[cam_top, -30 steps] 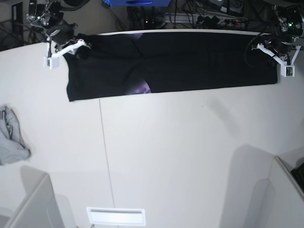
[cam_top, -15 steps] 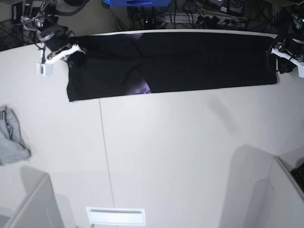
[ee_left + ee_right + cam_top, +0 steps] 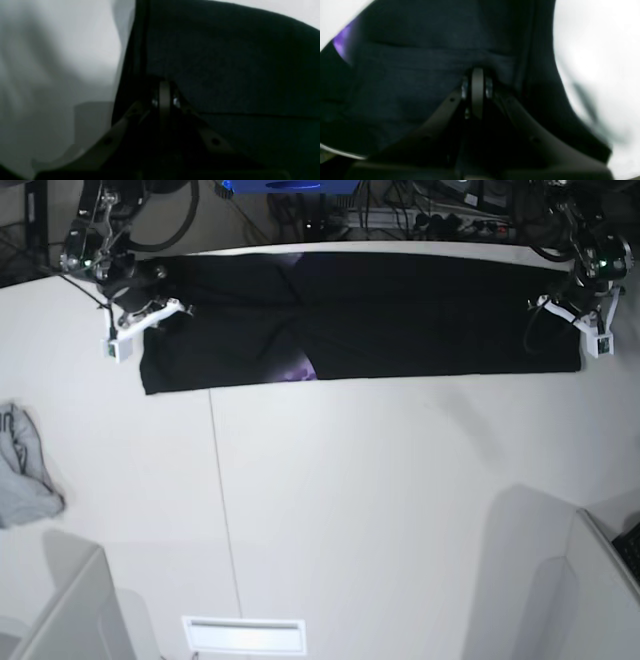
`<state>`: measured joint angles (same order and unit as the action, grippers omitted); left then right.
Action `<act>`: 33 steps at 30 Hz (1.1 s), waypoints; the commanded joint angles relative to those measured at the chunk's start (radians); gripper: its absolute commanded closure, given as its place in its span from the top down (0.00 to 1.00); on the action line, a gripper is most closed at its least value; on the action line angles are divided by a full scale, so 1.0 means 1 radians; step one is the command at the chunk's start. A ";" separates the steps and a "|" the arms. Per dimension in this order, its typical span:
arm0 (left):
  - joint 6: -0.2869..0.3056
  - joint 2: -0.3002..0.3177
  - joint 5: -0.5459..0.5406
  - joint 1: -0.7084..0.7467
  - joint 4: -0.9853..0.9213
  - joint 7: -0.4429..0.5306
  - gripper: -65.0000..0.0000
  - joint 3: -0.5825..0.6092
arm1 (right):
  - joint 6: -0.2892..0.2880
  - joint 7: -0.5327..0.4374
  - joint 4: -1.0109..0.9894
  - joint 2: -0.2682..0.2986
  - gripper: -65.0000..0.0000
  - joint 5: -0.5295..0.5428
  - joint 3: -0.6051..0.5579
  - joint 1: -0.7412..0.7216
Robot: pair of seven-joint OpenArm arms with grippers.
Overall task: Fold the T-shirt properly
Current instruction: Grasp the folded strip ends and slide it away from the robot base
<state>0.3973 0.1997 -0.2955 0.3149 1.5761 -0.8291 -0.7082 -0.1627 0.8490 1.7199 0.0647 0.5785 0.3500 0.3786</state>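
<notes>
Both grippers, left (image 3: 164, 100) and right (image 3: 477, 87), are clamped on opposite ends of the long black cotton T-shirt (image 3: 400, 310); lifting evenly should keep the fold straight.

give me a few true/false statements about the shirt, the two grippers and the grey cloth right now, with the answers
1. The T-shirt lies as a long band along the table's far edge. True.
2. The left gripper hangs open above bare table. False: its jaws are shut on the T-shirt's edge.
3. The right gripper is shut on the T-shirt. True.
4. The small grey cloth lies on top of the T-shirt. False: it sits apart, at the table's edge on the base view's left.
5. A bit of purple print shows at the T-shirt's near edge. True.
</notes>
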 commanded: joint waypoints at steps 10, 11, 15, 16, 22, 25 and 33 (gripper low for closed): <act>0.002 0.007 0.103 -0.204 -0.116 -0.012 0.00 0.011 | 0.007 -0.038 -0.146 -0.004 0.00 -0.058 0.004 -0.152; 0.002 0.010 0.098 -0.208 -0.101 -0.014 0.00 0.005 | 0.007 -0.038 -0.136 -0.004 0.00 -0.053 0.002 -0.152; 0.002 0.013 0.095 -0.207 -0.015 -0.016 0.00 0.003 | 0.001 -0.038 -0.045 -0.004 0.00 -0.053 -0.009 -0.146; 0.005 0.013 0.095 -0.207 0.004 -0.016 0.00 0.003 | 0.001 -0.038 -0.024 -0.006 0.00 -0.053 -0.009 -0.146; 0.009 0.013 0.017 -0.159 0.125 -0.043 0.00 -0.001 | 0.001 -0.037 0.108 -0.027 0.00 -0.053 -0.007 -0.114; 0.009 0.033 -0.190 -0.127 0.180 -0.137 0.00 -0.080 | 0.001 -0.037 0.141 -0.029 0.00 -0.053 -0.009 -0.102; 0.009 0.096 -0.465 0.016 0.188 -0.184 0.05 -0.244 | -0.001 -0.037 0.147 -0.027 0.00 -0.053 -0.009 -0.076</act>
<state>0.3977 0.2703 -0.7391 0.3359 1.7473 -1.0374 -0.9463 -0.1577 0.8314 1.8458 0.0311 0.5156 0.3382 0.3084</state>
